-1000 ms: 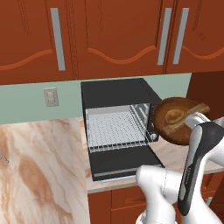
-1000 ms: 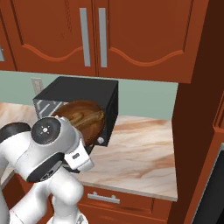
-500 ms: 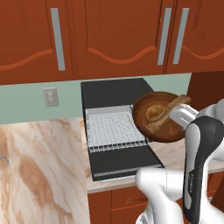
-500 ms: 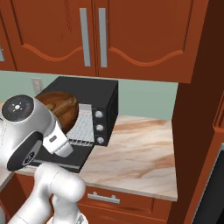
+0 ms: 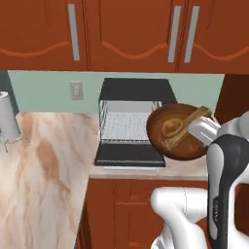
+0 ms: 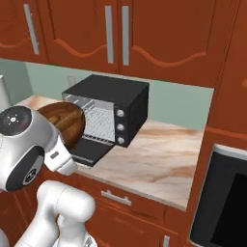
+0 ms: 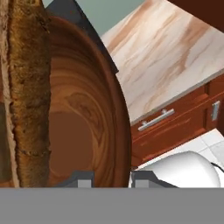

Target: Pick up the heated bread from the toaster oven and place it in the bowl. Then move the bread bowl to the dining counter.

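My gripper (image 5: 198, 128) is shut on the rim of the wooden bowl (image 5: 176, 132), which hangs in the air, tilted toward the camera, in front of the right half of the toaster oven (image 5: 133, 118). The bread (image 5: 171, 127) lies inside the bowl, the lighter bar (image 5: 192, 120) across its rim. From the right base view I see the bowl's (image 6: 66, 123) inside ahead of the toaster oven (image 6: 112, 109), whose door (image 6: 89, 152) hangs down open. In the hand view the bowl's (image 7: 87, 109) rim runs between the fingertips of the gripper (image 7: 111, 179). The dining counter is out of view.
The marble worktop (image 5: 44, 160) runs along the left and under the oven, with a paper towel roll (image 5: 7, 116) at its far left. Red-brown wall cabinets (image 5: 121, 34) hang above. A tall cabinet with a dark built-in appliance (image 6: 226, 193) stands at the right.
The bowl has swung left across the oven's front and tilted its inside toward the left camera. The whole picture has shifted, so the base has moved.
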Controlling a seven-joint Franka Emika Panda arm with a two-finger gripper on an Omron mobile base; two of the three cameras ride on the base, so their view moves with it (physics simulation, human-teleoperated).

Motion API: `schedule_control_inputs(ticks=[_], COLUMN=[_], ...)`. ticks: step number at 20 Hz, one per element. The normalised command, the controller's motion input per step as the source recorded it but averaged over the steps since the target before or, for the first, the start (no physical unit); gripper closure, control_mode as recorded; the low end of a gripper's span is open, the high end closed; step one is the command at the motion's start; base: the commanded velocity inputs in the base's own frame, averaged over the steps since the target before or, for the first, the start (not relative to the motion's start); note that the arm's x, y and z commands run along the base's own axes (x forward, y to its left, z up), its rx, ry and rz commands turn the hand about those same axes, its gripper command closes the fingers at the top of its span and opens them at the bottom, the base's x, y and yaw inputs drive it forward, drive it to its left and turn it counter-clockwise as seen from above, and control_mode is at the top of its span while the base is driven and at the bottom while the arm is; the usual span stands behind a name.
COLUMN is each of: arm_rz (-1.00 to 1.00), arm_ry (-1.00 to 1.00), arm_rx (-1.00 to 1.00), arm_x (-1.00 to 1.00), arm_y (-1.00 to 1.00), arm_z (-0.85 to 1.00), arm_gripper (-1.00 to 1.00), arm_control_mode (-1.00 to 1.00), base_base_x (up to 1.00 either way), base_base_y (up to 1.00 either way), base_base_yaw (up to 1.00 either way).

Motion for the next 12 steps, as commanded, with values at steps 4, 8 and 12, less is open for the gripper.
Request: schedule_control_inputs(ticks=[4,8,12], arm_rz=[0.0,0.0,0.0], arm_ry=[0.0,0.0,0.0], arm_rx=[0.0,0.0,0.0], arm_x=[0.0,0.0,0.0], arm_y=[0.0,0.0,0.0], arm_z=[0.0,0.0,0.0], arm_gripper=[1.0,1.0,1.0], arm_control_mode=[1.0,1.0,1.0], base_base_x=[-0.94,-0.47,-0.07], base_base_y=[-0.52,-0.15,0.0], base_base_yaw=[0.85,0.99,1.0])
